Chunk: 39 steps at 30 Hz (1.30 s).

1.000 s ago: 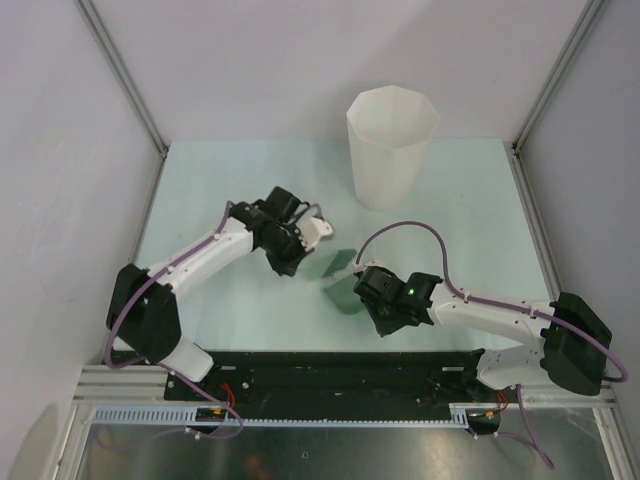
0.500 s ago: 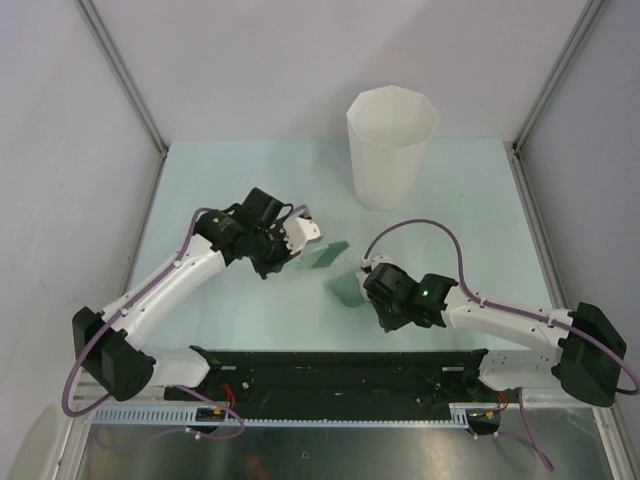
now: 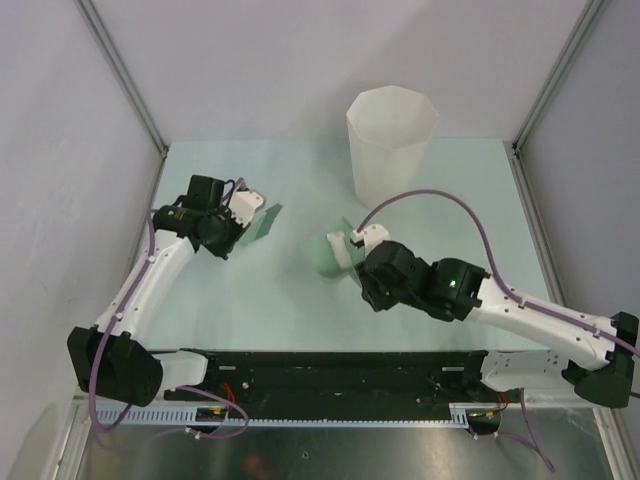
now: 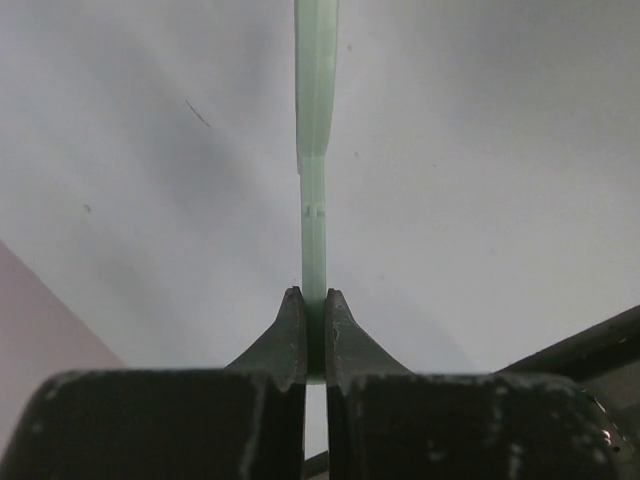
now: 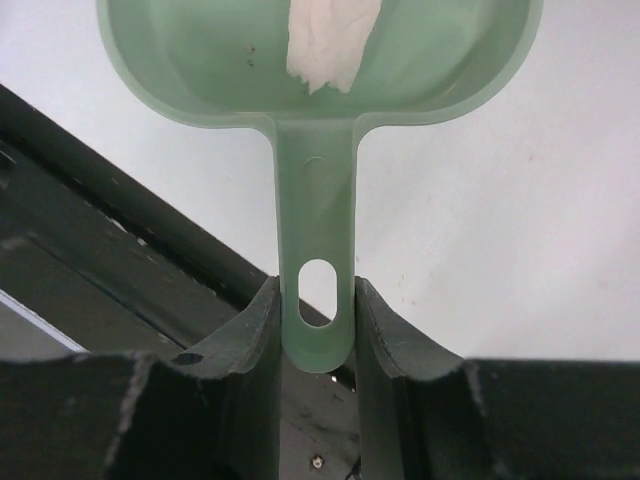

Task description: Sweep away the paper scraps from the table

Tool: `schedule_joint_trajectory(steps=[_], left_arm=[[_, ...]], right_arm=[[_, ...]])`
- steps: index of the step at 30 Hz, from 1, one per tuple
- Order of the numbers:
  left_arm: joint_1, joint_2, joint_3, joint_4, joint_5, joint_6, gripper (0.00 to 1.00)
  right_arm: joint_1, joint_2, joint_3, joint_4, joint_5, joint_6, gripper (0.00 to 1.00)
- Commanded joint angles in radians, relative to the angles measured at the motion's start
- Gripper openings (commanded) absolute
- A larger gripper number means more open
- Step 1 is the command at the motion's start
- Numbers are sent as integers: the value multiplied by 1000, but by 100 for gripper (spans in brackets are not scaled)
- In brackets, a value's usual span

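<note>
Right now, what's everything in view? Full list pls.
bin: one, white, faceted, far side of the table, right of centre
dustpan: one, pale green, mid-table, held by its handle
paper scrap: one seen, white, inside the dustpan
scraper: one, thin, green, left of the dustpan and apart from it
table: one, pale mint, grey walls around
left arm: one, white and black; left pincer shut on the scraper
right arm: one, white and black; right pincer shut on the dustpan handle

Bin (image 3: pixel 392 150) blocks far centre-right; walls (image 3: pixel 60 150) hem table (image 3: pixel 250 300); open table between left tool (image 3: pixel 248 218) and right tool (image 3: pixel 352 262).
</note>
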<state>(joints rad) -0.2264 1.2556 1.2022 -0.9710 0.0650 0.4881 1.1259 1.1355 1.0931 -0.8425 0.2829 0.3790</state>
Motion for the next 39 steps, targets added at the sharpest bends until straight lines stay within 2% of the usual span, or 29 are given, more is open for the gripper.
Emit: schedule_joint_trajectory(steps=[1,4,8,14,19,22,23,25,26,29,30,34,39], left_arm=[[28,-47,-73,52,55,-13,0],[38,-65,-104,63,70,-16,0],[38,-88,-139,72,84,-19,0],[38,-113,-170,81,87,-22,0],[38,-127,-188,81,72,-13,0],[39,-127,-184,83,68,-14,0],[39,-127,-181,81,68,-16,0],[39,-124,-173,83,67,-16,0],[39,-124,-171,83,65,-16,0],[39,-120,-167,83,62,-16,0],[39,-116,-165,83,58,-17,0],[39,-117,-161,83,55,-11,0],[39,-119,-161,81,55,-8,0]], right_arm=[[-15,53,230,-92,73,-81,0],[-86,107,342,-130,65,-147,0],[-193,187,581,-150,81,-244,0],[-420,326,836,-141,104,-425,0],[-550,440,1034,-133,209,-635,0],[-563,507,1100,-103,324,-771,0],[-560,518,1102,-87,352,-895,0],[-549,540,1081,-26,452,-1010,0],[-546,543,1067,0,485,-1119,0],[-537,520,958,179,611,-1305,0],[-538,508,918,307,646,-1444,0],[-538,426,742,606,647,-1782,0],[-561,328,541,710,524,-2054,0]])
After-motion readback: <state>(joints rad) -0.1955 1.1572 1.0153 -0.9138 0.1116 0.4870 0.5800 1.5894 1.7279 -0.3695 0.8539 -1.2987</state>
